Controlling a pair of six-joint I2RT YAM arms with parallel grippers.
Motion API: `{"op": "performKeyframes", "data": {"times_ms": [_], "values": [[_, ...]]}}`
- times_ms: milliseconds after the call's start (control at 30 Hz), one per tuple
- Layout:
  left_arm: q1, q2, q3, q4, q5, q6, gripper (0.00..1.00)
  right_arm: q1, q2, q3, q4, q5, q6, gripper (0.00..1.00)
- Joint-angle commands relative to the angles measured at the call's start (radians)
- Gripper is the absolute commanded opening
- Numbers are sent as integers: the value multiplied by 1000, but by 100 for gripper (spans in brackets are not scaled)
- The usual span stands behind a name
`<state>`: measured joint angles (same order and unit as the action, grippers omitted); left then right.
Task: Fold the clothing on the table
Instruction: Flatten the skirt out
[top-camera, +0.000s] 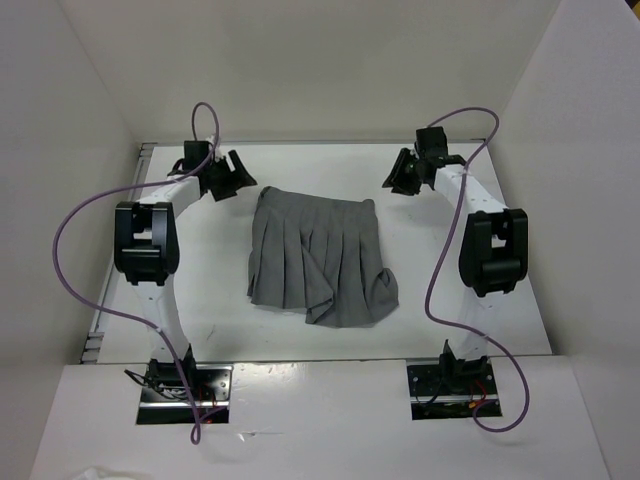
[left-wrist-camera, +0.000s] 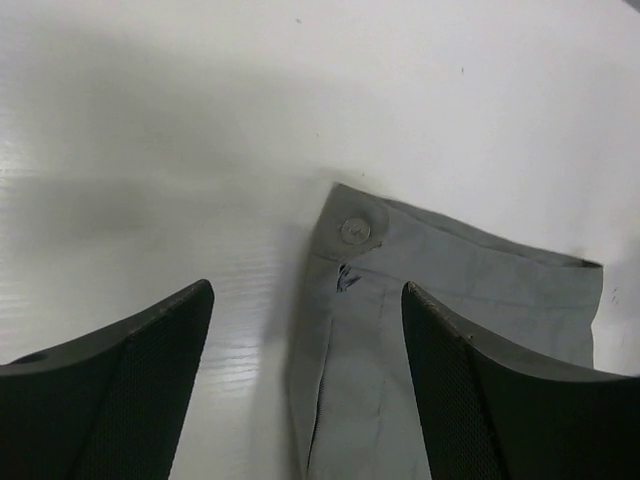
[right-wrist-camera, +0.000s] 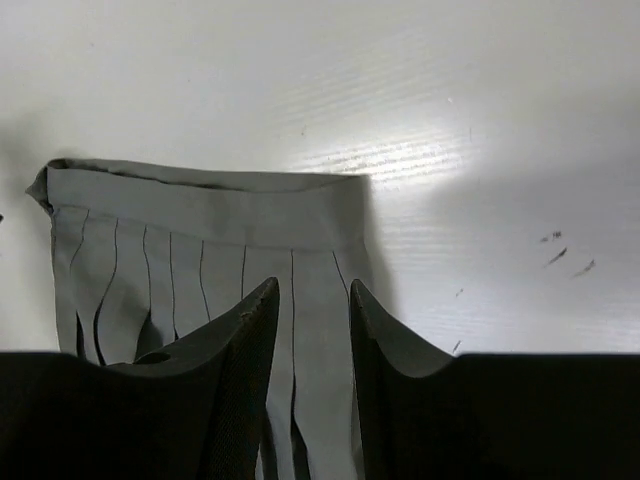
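The skirt (top-camera: 320, 262) lies mid-way across the tabletop (top-camera: 215, 305), waistband (right-wrist-camera: 200, 205) far, hem (top-camera: 350, 312) bunched near. By the button (left-wrist-camera: 354, 231) the left claw (left-wrist-camera: 305, 290) gapes wide; the right claw (right-wrist-camera: 312, 290) is part open; both empty. Folding over that bunched hem risks a crooked, lumpy fold

On the right wrist view I lose the skirt (right-wrist-camera: 200, 215) below its upper pleats behind the fingers (right-wrist-camera: 235, 400) of the right gripper (right-wrist-camera: 312, 285) and the bottom edge, and on the left wrist view the dark mark (left-wrist-camera: 346, 278) under its button (left-wrist-camera: 355, 231) is too small to read.
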<state>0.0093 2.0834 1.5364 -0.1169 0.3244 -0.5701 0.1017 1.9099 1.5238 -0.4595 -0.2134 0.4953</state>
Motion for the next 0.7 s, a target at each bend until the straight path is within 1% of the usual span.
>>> {"op": "performKeyframes", "data": {"times_ms": [0,100,233,300,367,400,467,533,567,633,667], "values": [[-12,-5,-13,60,94,70,83,12,57,74,-11,33,-34,40],[-12,59,11,72,201,130,82,12,69,84,-21,10,-34,40],[-35,81,34,83,306,200,80,12,78,84,-21,9,-34,40],[-68,101,34,73,288,240,80,12,89,84,-31,9,-34,40],[-109,115,45,62,220,265,79,12,98,84,-41,9,-34,40],[-120,125,45,50,173,285,77,12,98,84,-41,-1,-34,40],[-150,126,45,65,147,297,70,12,98,84,-41,-1,-43,40],[-172,135,36,65,119,312,60,12,98,84,-41,12,-43,40],[-193,150,60,65,119,322,44,12,98,84,-41,22,-43,40],[-216,168,82,37,94,331,21,12,136,122,-53,32,-53,42],[-216,179,82,37,94,331,12,12,153,137,-53,32,-63,42]]}}
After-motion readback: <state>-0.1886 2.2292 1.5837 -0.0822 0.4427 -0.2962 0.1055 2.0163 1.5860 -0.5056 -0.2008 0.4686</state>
